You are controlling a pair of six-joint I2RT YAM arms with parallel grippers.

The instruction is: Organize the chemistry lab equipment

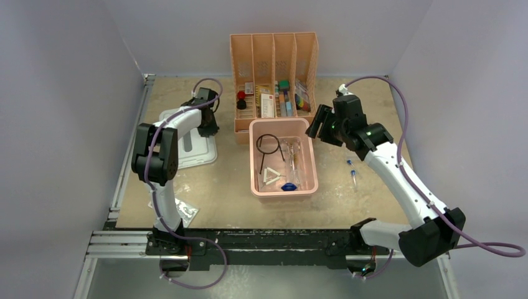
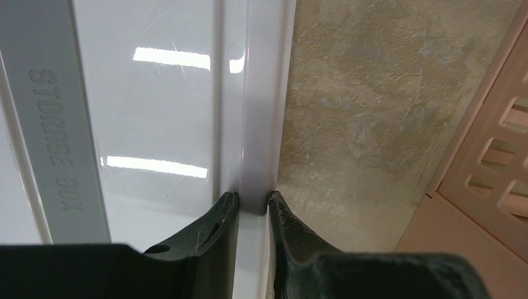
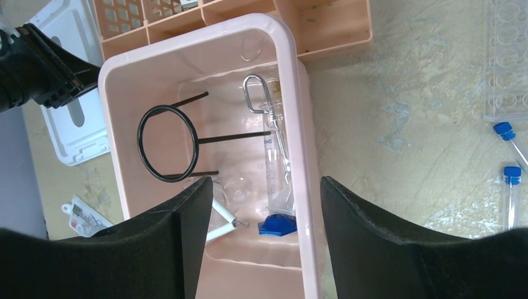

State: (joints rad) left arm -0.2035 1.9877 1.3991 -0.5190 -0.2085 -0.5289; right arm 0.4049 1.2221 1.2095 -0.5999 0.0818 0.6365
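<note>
Pinching the raised right rim of the white storage-box lid [image 2: 155,112], my left gripper [image 2: 252,198] was nearly closed, one finger on each side of the ridge and both touching it. The lid lay flat toward the far-left corner of the desk [image 1: 224,193], just left of the peach divided organizer [image 1: 274,47], which stood against the middle of the far edge.

My right gripper [image 3: 263,187] was spread wide and held nothing. It hung above the right wall of the pink bin [image 3: 297,112], which sat in the middle of the desk and touched the front of the organizer.

Most of the lab equipment lay inside that bin. The black wire ring on its three legs rested in the far-left part, with the ring toward the bin's left wall. The steel tongs [image 3: 261,99] lay along the right side, and beside them was a clear graduated tube [image 3: 273,168] whose blue cap [image 3: 278,224] pointed at the near wall. The white triangle [image 3: 221,221] sat at the near-left of the bin floor, partly hidden by my finger in the wrist view.

Outside the bin, two clear blue-capped tubes [image 1: 352,173] lay on the bare desk between the bin and the right edge, close together but apart from it. A clear moulded tray [image 3: 507,56] lay beyond them toward the far-right corner. A clear packet [image 1: 180,210] lay near the near-left corner, beside the base of my left arm.
</note>
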